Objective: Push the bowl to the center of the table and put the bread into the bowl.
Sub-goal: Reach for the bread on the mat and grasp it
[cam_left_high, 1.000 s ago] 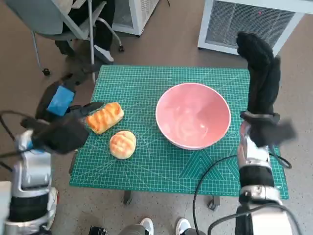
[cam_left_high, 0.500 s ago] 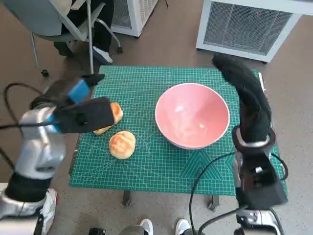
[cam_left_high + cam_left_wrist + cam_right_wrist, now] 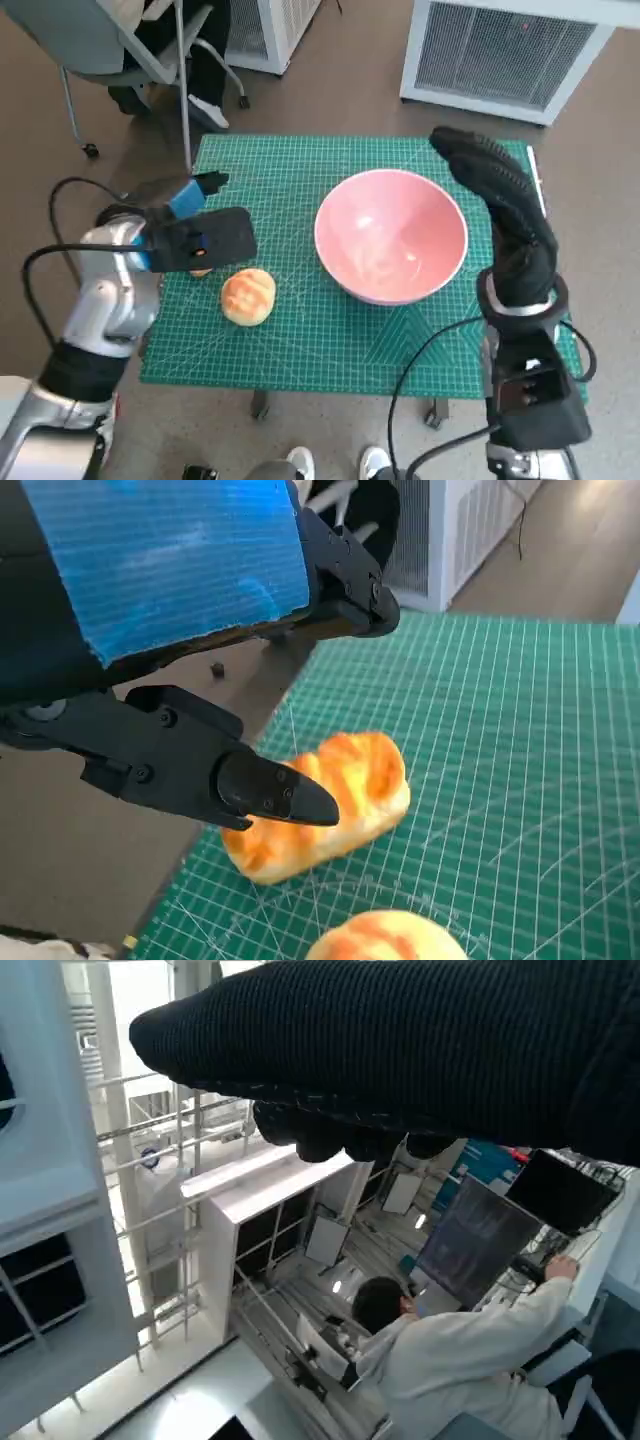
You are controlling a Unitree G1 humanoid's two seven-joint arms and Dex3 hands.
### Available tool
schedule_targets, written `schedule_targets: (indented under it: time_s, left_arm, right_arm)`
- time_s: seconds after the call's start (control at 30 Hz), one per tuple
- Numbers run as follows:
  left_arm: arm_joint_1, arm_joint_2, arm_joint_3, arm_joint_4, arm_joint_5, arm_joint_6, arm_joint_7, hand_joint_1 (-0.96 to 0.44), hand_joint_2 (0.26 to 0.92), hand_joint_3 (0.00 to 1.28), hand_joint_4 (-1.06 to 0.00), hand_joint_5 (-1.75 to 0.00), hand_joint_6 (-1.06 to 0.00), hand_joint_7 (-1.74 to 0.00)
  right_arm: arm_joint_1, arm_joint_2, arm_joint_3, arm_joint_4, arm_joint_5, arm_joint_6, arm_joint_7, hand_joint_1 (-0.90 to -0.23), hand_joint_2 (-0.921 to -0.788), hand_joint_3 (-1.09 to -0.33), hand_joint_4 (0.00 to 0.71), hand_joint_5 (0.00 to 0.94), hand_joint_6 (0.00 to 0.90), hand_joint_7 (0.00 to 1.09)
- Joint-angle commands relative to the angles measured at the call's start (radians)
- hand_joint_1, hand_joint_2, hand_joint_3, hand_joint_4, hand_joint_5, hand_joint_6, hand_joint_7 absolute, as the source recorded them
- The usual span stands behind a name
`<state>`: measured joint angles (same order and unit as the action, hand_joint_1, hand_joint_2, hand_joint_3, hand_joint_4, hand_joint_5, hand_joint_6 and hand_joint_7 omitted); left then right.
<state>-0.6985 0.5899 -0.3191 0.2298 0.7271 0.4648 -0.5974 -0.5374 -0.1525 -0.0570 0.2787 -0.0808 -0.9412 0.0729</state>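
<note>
Left hand (image 3: 200,238) hovers over the long loaf (image 3: 325,805) at the table's left edge, fingers apart and holding nothing; from the wrist view one black fingertip (image 3: 285,795) hangs just above the loaf's crust, whether touching I cannot tell; right hand (image 3: 500,205) raised beside the far right rim of the pink bowl (image 3: 390,250), glove extended and nothing in it, contact with the rim not clear; bowl sits on the green mat (image 3: 300,340) slightly right of middle, upright and with nothing in it, so the push looks close to finished or needing only a small nudge leftward; step in hand judged to be the pick of the bread; to do it well, lower the left hand so the fingers straddle the loaf across its short width near the middle, not at an end, and close gently since the crust should give; long loaf lies flat, long axis running diagonally, one end toward the table's left edge, the other toward the mat's interior; round bun (image 3: 248,296) sits just beside it, nearer the robot, with no clear long axis; keep the fingers off the bun while closing.
</note>
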Motion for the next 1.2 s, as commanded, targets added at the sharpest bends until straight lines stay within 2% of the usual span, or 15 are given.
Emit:
schedule_targets:
  time_s: [0.03,0.17,0.33,0.37,0.43,0.5,0.67,0.73,0.8,0.9,0.97,1.07,1.1,1.2]
  left_arm:
    - [-0.043,-0.029,-0.022,0.098,-0.012,-0.041,0.034,-0.42,0.921,0.02,-0.23,0.0,-0.33,0.0]
    - [-0.069,-0.056,-0.032,0.198,-0.028,-0.079,0.06,-0.42,0.921,0.03,-0.26,-0.02,-0.33,0.0]
    - [-0.085,-0.086,-0.034,0.303,-0.055,-0.115,0.095,-0.4,0.92,0.04,-0.37,-0.07,-0.34,-0.01]
    - [-0.086,-0.09,-0.033,0.32,-0.061,-0.122,0.101,-0.38,0.92,0.03,-0.41,-0.25,-0.35,-0.01]
    - [-0.089,-0.098,-0.032,0.357,-0.072,-0.137,0.113,-0.34,0.919,0.02,-0.39,-0.6,-0.37,-0.01]
    - [-0.093,-0.103,-0.032,0.387,-0.081,-0.149,0.122,-0.33,0.918,0.01,-0.38,-0.71,-0.39,-0.01]
    - [-0.113,-0.119,-0.04,0.478,-0.092,-0.176,0.147,-0.29,0.917,0.0,-0.41,-0.82,-0.47,-0.07]
    - [-0.12,-0.122,-0.043,0.501,-0.093,-0.184,0.155,-0.29,0.916,0.0,-0.46,-0.81,-0.5,-0.16]
    - [-0.129,-0.13,-0.047,0.54,-0.092,-0.193,0.172,-0.27,0.914,0.0,-0.51,-0.78,-0.44,-0.42]
    - [-0.142,-0.136,-0.053,0.584,-0.091,-0.207,0.192,-0.26,0.913,0.0,-0.56,-0.77,-0.42,-0.72]
    - [-0.149,-0.139,-0.056,0.609,-0.09,-0.215,0.207,-0.23,0.909,0.0,-0.58,-0.89,-0.44,-0.85]
    - [-0.158,-0.141,-0.058,0.641,-0.092,-0.23,0.229,-0.32,0.917,0.07,-0.6,-1.07,-0.57,-1.14]
    - [-0.16,-0.141,-0.059,0.65,-0.093,-0.238,0.239,-0.34,0.919,0.08,-0.6,-1.1,-0.6,-1.18]
    - [-0.164,-0.138,-0.059,0.664,-0.099,-0.258,0.262,-0.11,0.92,0.07,-0.66,-1.15,-0.63,-1.17]
  right_arm:
    - [0.023,0.004,0.002,0.007,-0.025,0.009,-0.017,-0.356,-0.921,-0.544,0.407,0.012,-0.001,0.94]
    - [0.025,0.006,0.004,0.011,-0.03,0.008,-0.026,-0.349,-0.921,-0.548,0.406,0.013,-0.001,0.93]
    - [0.027,0.007,0.007,0.009,-0.037,0.012,-0.035,-0.342,-0.921,-0.551,0.402,0.011,-0.001,0.93]
    - [0.027,0.007,0.007,0.009,-0.037,0.013,-0.036,-0.341,-0.921,-0.551,0.402,0.011,-0.001,0.93]
    - [0.028,0.007,0.008,0.007,-0.036,0.016,-0.036,-0.34,-0.921,-0.552,0.402,0.011,-0.001,0.93]
    - [0.029,0.007,0.009,0.003,-0.034,0.019,-0.037,-0.34,-0.921,-0.553,0.402,0.011,-0.001,0.93]
    - [0.036,0.008,0.011,-0.006,-0.029,0.025,-0.036,-0.337,-0.921,-0.557,0.4,0.01,-0.001,0.93]
    - [0.038,0.008,0.012,-0.01,-0.03,0.027,-0.038,-0.335,-0.921,-0.559,0.399,0.01,-0.001,0.93]
    - [0.04,0.009,0.013,-0.011,-0.03,0.026,-0.038,-0.333,-0.921,-0.56,0.399,0.01,-0.001,0.93]
    - [0.042,0.01,0.014,-0.011,-0.029,0.025,-0.038,-0.332,-0.921,-0.562,0.399,0.01,-0.001,0.93]
    - [0.042,0.011,0.014,-0.011,-0.028,0.025,-0.039,-0.332,-0.921,-0.562,0.398,0.01,-0.001,0.93]
    - [0.043,0.011,0.015,-0.011,-0.028,0.024,-0.039,-0.331,-0.921,-0.562,0.398,0.01,-0.001,0.93]
    - [0.043,0.011,0.016,-0.011,-0.027,0.023,-0.04,-0.331,-0.921,-0.562,0.398,0.01,-0.001,0.93]
    - [0.044,0.011,0.017,-0.011,-0.027,0.022,-0.04,-0.33,-0.921,-0.562,0.398,0.011,-0.001,0.93]
